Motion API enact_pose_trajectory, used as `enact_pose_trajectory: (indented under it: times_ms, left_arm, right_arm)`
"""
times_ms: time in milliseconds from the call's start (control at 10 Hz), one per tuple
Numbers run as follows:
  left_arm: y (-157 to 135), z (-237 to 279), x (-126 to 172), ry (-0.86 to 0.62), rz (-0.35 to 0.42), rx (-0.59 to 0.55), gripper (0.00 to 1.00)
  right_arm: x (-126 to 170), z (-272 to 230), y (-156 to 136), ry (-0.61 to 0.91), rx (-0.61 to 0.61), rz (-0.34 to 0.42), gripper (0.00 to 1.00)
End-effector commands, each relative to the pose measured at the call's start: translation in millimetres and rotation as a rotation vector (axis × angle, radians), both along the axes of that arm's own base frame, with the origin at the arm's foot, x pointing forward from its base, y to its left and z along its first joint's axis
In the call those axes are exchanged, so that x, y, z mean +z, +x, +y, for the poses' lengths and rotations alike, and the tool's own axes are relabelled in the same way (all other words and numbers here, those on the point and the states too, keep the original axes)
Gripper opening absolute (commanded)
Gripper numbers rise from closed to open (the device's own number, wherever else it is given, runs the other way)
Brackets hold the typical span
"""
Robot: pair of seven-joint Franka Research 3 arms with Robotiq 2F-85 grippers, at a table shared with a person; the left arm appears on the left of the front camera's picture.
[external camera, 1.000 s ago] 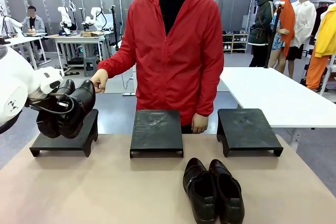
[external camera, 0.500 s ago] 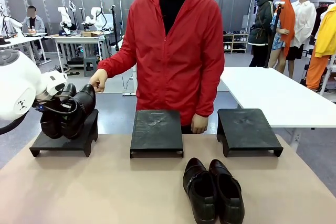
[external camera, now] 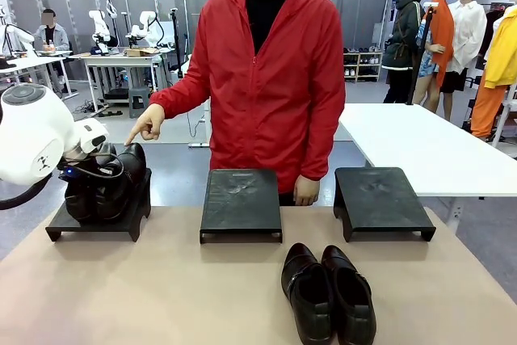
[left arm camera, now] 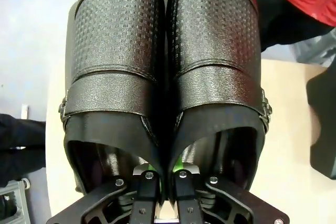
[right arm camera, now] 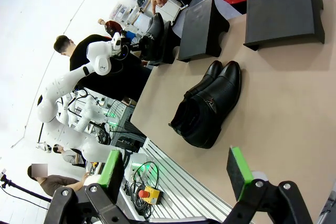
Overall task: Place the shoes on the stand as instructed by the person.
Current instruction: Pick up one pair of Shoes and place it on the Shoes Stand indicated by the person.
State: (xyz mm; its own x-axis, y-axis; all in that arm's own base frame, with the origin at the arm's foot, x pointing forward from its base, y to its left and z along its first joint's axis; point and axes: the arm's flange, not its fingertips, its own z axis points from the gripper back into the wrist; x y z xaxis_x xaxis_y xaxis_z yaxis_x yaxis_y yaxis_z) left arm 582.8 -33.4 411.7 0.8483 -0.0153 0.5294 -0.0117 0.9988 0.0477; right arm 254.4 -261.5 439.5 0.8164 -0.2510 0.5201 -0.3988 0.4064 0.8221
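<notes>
One pair of shiny black shoes (external camera: 109, 187) is tilted toes-up at the left stand (external camera: 97, 222); contact with its top is hard to judge. My left gripper (left arm camera: 162, 179) is shut on this pair, pinching the two inner walls together at the heel openings. The person (external camera: 266, 78) in the red jacket points a finger (external camera: 129, 141) down at that stand. A second pair of shoes (external camera: 327, 292) lies on the table, near the front and right of centre. My right gripper (right arm camera: 176, 174) hangs open above the table's near edge, with that second pair (right arm camera: 207, 103) ahead of it.
The middle stand (external camera: 241, 204) and the right stand (external camera: 380, 199) are bare along the far side of the tan table (external camera: 161, 296). The person's other hand (external camera: 306, 191) rests between them. White tables and other people are behind.
My left gripper has lowered the tilted pair onto the left stand. The person's fist has opened into a finger pointing down at that stand.
</notes>
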Motion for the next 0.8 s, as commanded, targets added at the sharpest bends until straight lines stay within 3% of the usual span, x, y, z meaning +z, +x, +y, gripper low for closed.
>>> enact_pose_trajectory:
  times_ms: [0,300,400,500,600,700]
  left_arm:
    - [16,-6,6,0.023,-0.007,0.03,0.07]
    - [21,-4,-4,0.036,0.01,0.051,0.07]
    - [21,-6,-2,0.034,0.009,0.055,0.31]
    - [19,-6,0,0.033,0.005,0.057,0.38]
    - [18,-5,3,0.028,0.004,0.06,0.63]
    - [15,-4,7,0.002,0.019,0.064,0.69]
  right_arm:
    - [1,-1,0,0.002,0.005,-0.026,1.0]
    - [1,-1,0,0.002,0.005,-0.026,1.0]
    - [1,-1,0,0.002,0.005,-0.026,1.0]
    - [1,-1,0,0.002,0.005,-0.026,1.0]
    - [1,-1,0,0.002,0.005,-0.026,1.0]
    - [1,-1,0,0.002,0.005,-0.026,1.0]
